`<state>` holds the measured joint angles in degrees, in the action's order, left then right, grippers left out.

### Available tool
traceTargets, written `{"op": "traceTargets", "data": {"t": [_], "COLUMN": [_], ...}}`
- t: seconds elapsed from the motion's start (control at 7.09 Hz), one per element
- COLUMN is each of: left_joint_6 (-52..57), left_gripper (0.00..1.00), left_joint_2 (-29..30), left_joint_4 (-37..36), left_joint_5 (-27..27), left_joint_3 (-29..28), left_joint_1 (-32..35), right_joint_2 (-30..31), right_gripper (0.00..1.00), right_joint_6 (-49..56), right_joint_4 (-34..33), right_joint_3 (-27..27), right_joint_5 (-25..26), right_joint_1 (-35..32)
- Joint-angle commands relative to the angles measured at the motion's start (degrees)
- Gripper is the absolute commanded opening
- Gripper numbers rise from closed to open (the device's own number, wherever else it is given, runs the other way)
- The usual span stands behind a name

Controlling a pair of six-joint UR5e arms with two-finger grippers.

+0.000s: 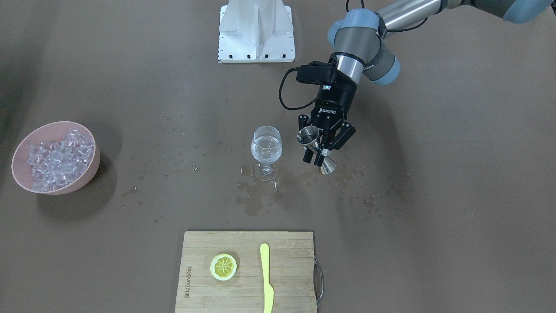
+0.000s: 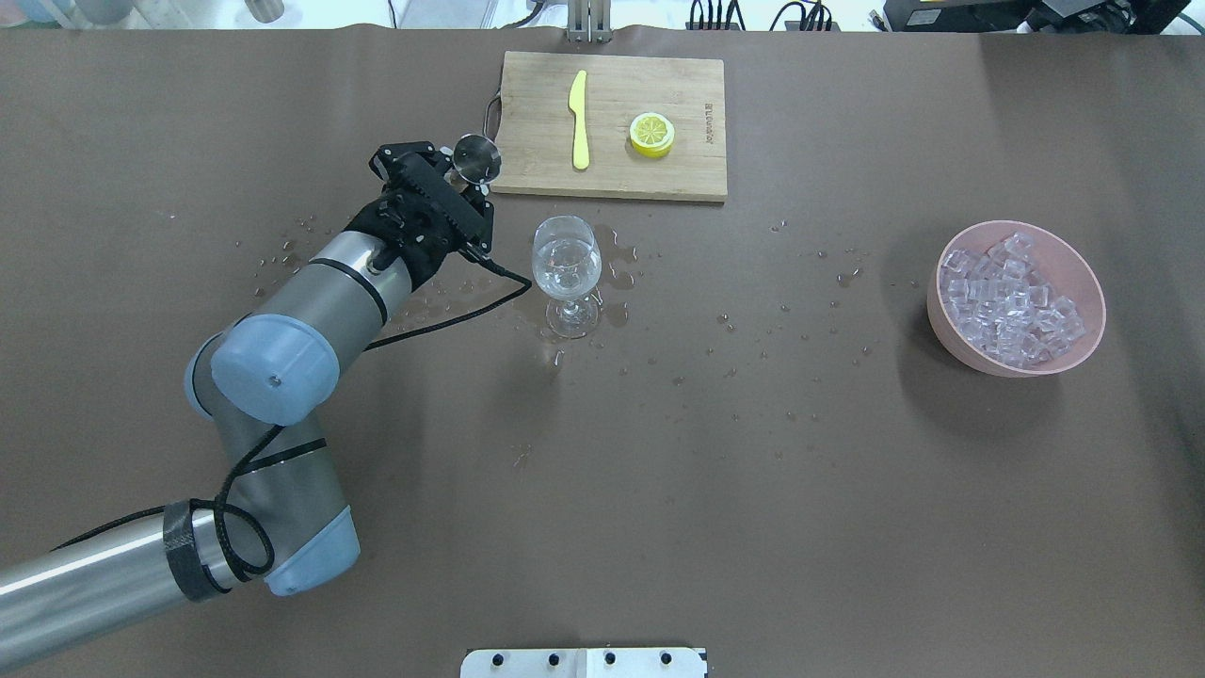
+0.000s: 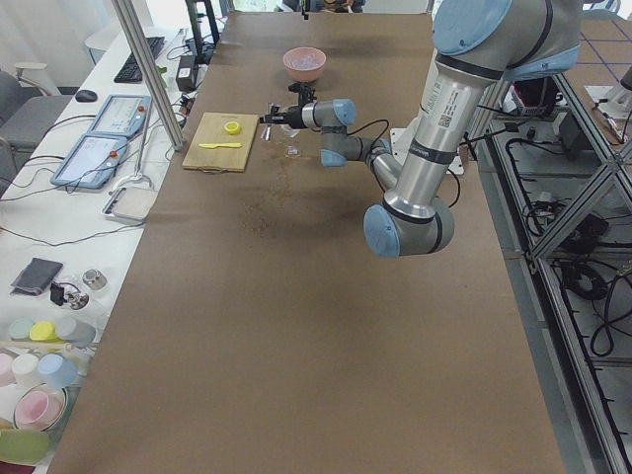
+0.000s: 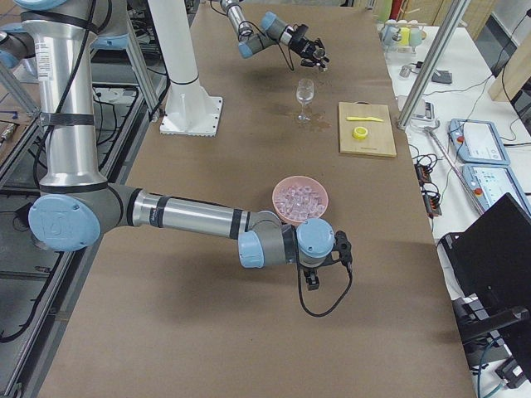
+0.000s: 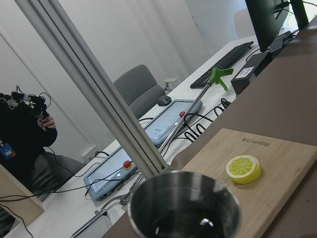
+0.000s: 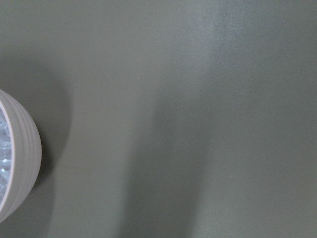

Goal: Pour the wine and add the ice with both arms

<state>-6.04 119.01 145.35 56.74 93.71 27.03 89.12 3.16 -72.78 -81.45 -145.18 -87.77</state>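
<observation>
My left gripper (image 1: 319, 152) is shut on the waist of a steel jigger (image 1: 309, 138), which it holds tilted just beside the stemmed wine glass (image 1: 266, 150), on my left of it. The glass stands upright mid-table with clear wine (image 1: 266, 144) in its bowl. In the left wrist view the jigger's cup (image 5: 184, 208) looks almost empty, with a few drops. The ice (image 1: 58, 158) is heaped in a pink bowl (image 1: 89, 174) far off on my right side. My right gripper (image 4: 311, 283) shows in the exterior right view, beside the bowl. I cannot tell whether it is open or shut.
A wooden cutting board (image 1: 247, 287) with a lemon slice (image 1: 223, 266) and a yellow knife (image 1: 266, 278) lies beyond the glass. Spilled drops and wet patches (image 1: 252, 200) surround the glass. The white mounting base (image 1: 256, 30) is at my edge of the table.
</observation>
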Motion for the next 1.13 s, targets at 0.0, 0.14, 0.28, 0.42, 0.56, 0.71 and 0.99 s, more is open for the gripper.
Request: {"op": "traceTargets", "data": {"t": [0.0, 0.14, 0.28, 0.42, 0.56, 0.71, 0.99], "left_joint_6": [5.72, 9.43, 9.64, 9.64, 11.82, 15.49, 16.67], "left_gripper": [0.0, 0.0, 0.0, 0.0, 0.0, 0.0, 0.0], "left_joint_2": [3.75, 4.21, 4.22, 4.48, 4.83, 6.22, 6.24], "left_joint_4": [-8.9, -9.38, -11.12, -14.44, -16.65, -19.46, -27.36], "left_joint_5": [-3.73, -3.74, -3.74, -3.82, -4.26, -4.61, -4.62], "left_joint_3": [0.77, 1.38, 1.39, 1.65, 1.83, 2.27, 5.68], "left_joint_1": [-2.86, -2.95, -2.95, -3.04, -3.04, -3.04, -3.04], "right_joint_2": [0.0, 0.0, 0.0, 0.0, 0.0, 0.0, 0.0], "right_gripper": [1.0, 1.0, 1.0, 1.0, 1.0, 1.0, 1.0], "right_joint_6": [0.0, 0.0, 0.0, 0.0, 0.0, 0.0, 0.0], "right_joint_4": [0.01, 0.01, 0.01, 0.01, 0.01, 0.01, 0.01], "right_joint_3": [-0.02, -0.02, -0.02, -0.02, -0.02, -0.02, -0.02], "right_joint_5": [-0.02, -0.02, -0.02, -0.02, -0.02, -0.02, -0.02], "right_joint_1": [0.05, 0.05, 0.05, 0.05, 0.05, 0.05, 0.05]}}
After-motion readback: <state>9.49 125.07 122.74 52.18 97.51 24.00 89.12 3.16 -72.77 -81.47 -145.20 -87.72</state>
